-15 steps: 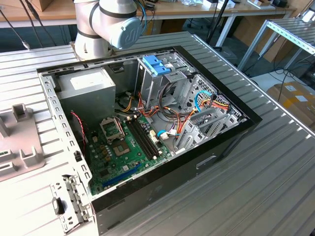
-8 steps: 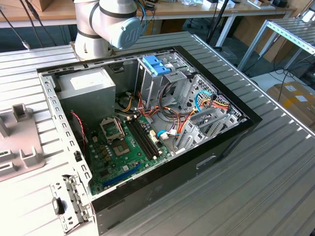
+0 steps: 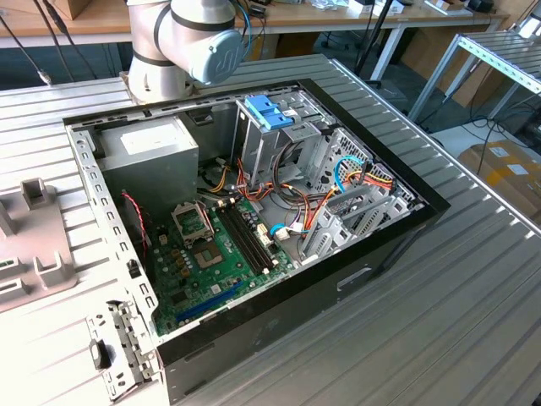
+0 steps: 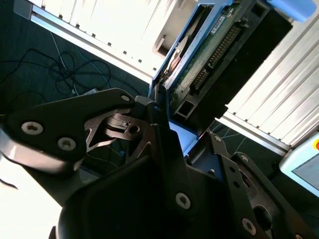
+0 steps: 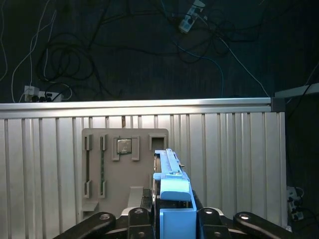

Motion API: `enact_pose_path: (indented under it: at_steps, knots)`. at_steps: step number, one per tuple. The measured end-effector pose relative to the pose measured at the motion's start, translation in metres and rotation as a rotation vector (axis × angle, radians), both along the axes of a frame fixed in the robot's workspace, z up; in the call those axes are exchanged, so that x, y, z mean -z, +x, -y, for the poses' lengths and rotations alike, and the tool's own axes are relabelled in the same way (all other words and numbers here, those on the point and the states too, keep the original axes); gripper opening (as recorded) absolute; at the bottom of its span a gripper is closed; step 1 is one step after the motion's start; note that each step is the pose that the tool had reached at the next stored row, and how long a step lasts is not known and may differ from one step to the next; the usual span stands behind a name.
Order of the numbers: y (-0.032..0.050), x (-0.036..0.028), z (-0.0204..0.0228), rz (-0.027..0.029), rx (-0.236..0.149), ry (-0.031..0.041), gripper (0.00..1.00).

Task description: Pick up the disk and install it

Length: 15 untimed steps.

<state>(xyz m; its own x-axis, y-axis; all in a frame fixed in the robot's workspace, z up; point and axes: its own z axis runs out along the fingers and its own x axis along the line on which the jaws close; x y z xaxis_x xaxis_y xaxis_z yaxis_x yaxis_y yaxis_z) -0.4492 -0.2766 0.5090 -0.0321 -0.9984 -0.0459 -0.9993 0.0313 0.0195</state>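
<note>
In the first wrist view the disk [image 5: 168, 172] stands edge-on between my gripper's black fingers [image 5: 135, 219], its bright blue rail and blue end tab toward the camera. My gripper [image 5: 172, 221] is shut on it, above the ribbed metal table near a grey fixture plate [image 5: 114, 179]. The second wrist view shows the disk's [image 4: 214, 50] dark body, green circuit board and connector, clamped at its near end by the gripper [image 4: 174, 122]. In the exterior view the open computer case [image 3: 397, 245] lies on the table, and the arm's base [image 3: 182, 42] stands behind it.
Inside the case are a motherboard [image 3: 211, 254], a power supply [image 3: 152, 156], bundled cables and a tall metal drive cage with a light blue latch [image 3: 269, 110]. The grey fixture plate [image 3: 34, 254] lies at the exterior view's left. Cables and a power strip [image 5: 42, 94] lie on the floor beyond the table edge.
</note>
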Motion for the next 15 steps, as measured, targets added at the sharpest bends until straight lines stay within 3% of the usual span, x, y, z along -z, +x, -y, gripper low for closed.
enact_pose_path:
  at_steps: [15]
  knots:
    - [0.0, 0.0, 0.0086, -0.0001, 0.0, 0.0, 0.37]
